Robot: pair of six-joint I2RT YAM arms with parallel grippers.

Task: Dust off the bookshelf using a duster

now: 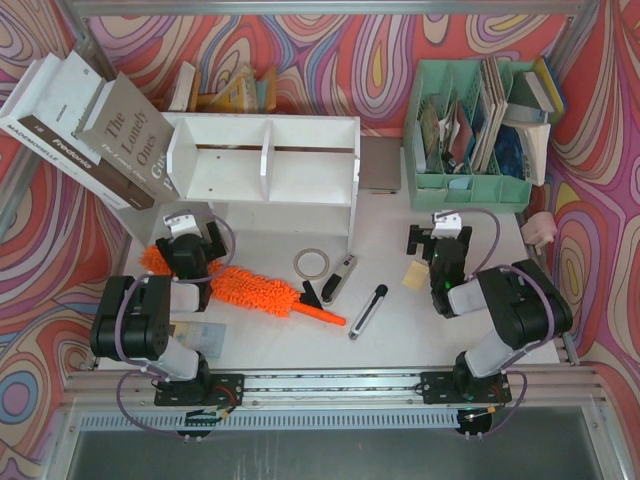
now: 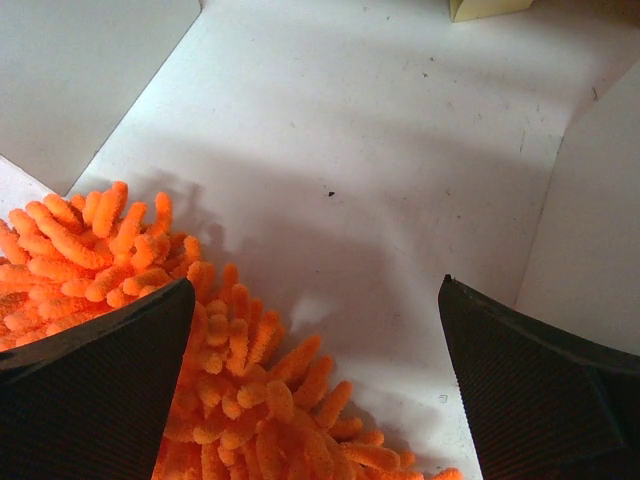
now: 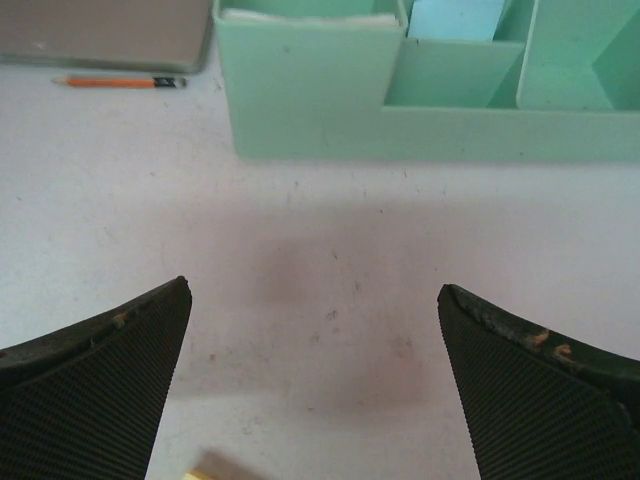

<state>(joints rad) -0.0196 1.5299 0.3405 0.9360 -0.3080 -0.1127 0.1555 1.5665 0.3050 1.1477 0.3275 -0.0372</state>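
Observation:
The white bookshelf (image 1: 265, 165) stands at the back centre, its open tiers facing the arms. The fluffy orange duster (image 1: 250, 290) lies flat on the table in front of it, with its thin handle (image 1: 325, 315) pointing right. My left gripper (image 1: 190, 226) hovers open over the duster's left end. In the left wrist view the orange strands (image 2: 230, 400) lie under the left finger and in part of the gap of the left gripper (image 2: 315, 290), with white shelf panels (image 2: 90, 80) ahead. My right gripper (image 1: 440, 232) is open over bare table, and in its wrist view the right gripper (image 3: 313, 290) holds nothing.
Large books (image 1: 90, 125) lean at the back left. A mint-green organizer (image 1: 470, 130) (image 3: 320, 100) stands at the back right, with a pencil (image 3: 120, 81) beside it. A tape ring (image 1: 312, 263), black-and-silver tools (image 1: 338, 280), a pen (image 1: 367, 310) and a yellow note pad (image 1: 416, 277) lie between the arms.

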